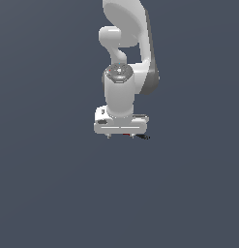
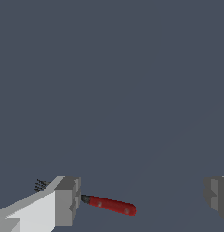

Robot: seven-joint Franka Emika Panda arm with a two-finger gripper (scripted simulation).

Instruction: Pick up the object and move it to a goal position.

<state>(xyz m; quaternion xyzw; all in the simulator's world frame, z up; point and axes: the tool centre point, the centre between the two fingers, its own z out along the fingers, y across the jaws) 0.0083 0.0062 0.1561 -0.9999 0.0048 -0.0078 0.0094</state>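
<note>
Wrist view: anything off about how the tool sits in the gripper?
Yes. The gripper is open, and the red-handled tool lies off-centre between the fingers: its black end sits against one finger with bristle-like tips poking out beyond it, while the far finger stands well clear. Contact can't be confirmed.

One slender stick-like tool (image 2: 109,204), with one red handle end and one thin black shaft end. One white robot arm (image 1: 123,63), carrying one gripper (image 2: 140,199) with two fingers (image 2: 68,200), both seen in the wrist view. One plain grey desk (image 1: 48,193) beneath. Nothing more to count.
</note>
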